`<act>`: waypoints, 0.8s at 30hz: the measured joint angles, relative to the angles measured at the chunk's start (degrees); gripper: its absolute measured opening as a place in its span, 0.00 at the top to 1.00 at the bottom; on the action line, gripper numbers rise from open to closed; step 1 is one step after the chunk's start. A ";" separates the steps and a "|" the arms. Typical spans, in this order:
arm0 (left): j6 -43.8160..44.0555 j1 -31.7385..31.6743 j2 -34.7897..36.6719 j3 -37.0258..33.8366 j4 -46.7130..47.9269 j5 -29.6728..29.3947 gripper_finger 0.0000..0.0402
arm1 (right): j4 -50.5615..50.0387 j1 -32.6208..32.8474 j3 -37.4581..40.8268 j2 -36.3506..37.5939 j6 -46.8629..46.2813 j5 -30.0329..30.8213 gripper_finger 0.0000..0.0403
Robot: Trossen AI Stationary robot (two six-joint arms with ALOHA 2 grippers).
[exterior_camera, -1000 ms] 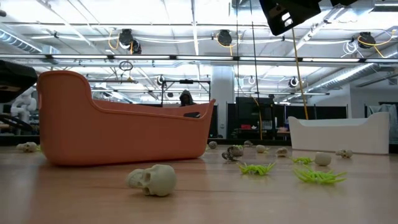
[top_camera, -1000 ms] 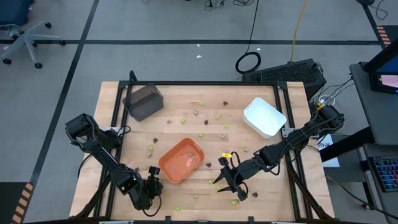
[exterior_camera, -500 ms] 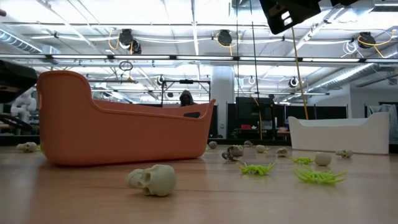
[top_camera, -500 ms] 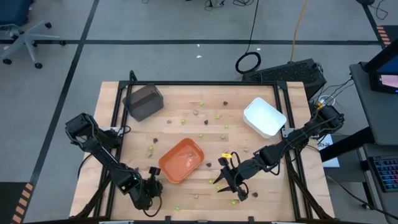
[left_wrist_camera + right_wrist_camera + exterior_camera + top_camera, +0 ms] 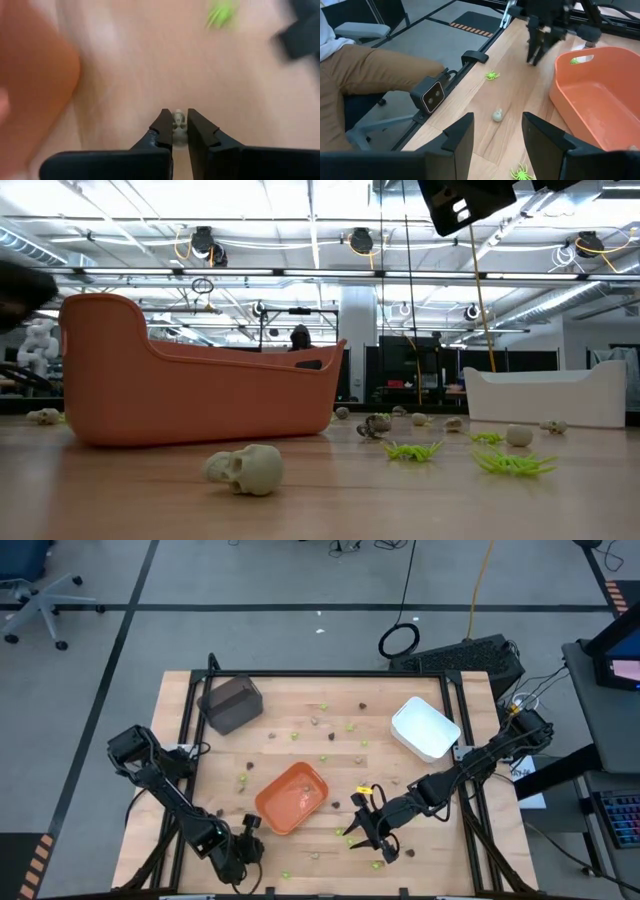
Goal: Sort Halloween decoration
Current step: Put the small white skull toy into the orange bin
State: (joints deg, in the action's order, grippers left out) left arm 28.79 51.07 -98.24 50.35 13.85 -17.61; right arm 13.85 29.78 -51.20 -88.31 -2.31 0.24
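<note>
Just 1 tan skull [image 5: 178, 121] nipped in the left claw [image 5: 179, 131], right claw [image 5: 497, 134] wide, 1 orange tray [image 5: 291, 797].

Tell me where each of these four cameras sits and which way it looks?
High view: overhead, straight down on the table, both arms and three trays.
Low view: table height, level across to the orange tray; no arm clearly seen.
Left wrist view: on the left arm, its fingers pinching a tiny skull.
Right wrist view: on the right arm, fingers apart.
Shared: right wrist and low views both show the orange tray.

Wooden table [image 5: 409, 837]: trays [image 5: 291, 797], seemingly decorations [image 5: 324, 758].
</note>
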 joint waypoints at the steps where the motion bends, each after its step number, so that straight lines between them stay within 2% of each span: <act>1: -1.57 -0.05 0.32 0.94 -0.30 -0.81 0.96 | 0.00 0.00 0.00 0.00 0.00 0.16 0.63; 7: -15.71 -0.04 0.55 5.62 0.79 -8.52 0.96 | 0.01 0.02 0.00 0.00 -0.02 5.88 0.63; 11: -29.63 -0.09 0.60 6.22 1.02 -13.89 0.96 | 0.47 0.00 0.00 0.00 -0.02 6.18 0.63; 14: -36.58 -0.10 0.60 6.22 0.96 -18.47 0.96 | 1.05 0.02 0.00 0.00 -0.29 6.16 0.63; 18: -42.20 -0.46 0.64 6.24 0.62 -24.90 0.96 | 1.03 0.02 0.00 0.00 -1.43 6.14 0.63; 24: -44.75 -1.54 0.71 6.29 0.12 -27.92 0.96 | 0.96 0.02 0.00 0.00 -1.44 6.13 0.63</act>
State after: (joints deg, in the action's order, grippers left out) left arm -15.97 49.52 -97.54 56.64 13.98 -45.53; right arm 14.80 29.80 -51.20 -88.31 -3.75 6.36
